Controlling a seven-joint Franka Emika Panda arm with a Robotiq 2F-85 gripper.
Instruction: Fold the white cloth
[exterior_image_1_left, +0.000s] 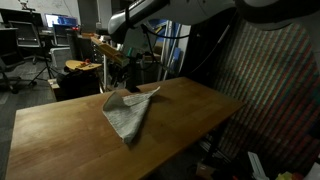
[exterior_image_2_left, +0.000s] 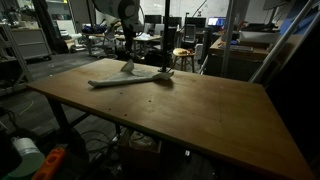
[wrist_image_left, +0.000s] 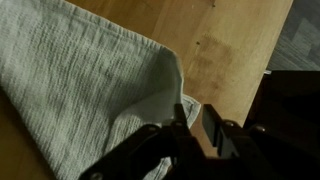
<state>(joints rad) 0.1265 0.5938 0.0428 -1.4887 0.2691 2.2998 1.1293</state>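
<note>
The white cloth (exterior_image_1_left: 127, 116) lies on the wooden table (exterior_image_1_left: 190, 110) and narrows to a point toward the near edge. It also shows in the other exterior view (exterior_image_2_left: 130, 79) as a low, flat shape. My gripper (exterior_image_1_left: 131, 86) sits at the cloth's far edge, seen too in an exterior view (exterior_image_2_left: 128, 63). In the wrist view the fingers (wrist_image_left: 195, 118) are nearly together, with the cloth (wrist_image_left: 80, 80) below them. The loose edge stands slightly above the table.
The table edge (wrist_image_left: 262, 70) runs close to the gripper in the wrist view, with dark floor beyond it. Chairs, stools and lab equipment (exterior_image_2_left: 182, 55) stand behind the table. Bare wood (exterior_image_2_left: 210, 110) stretches away from the cloth.
</note>
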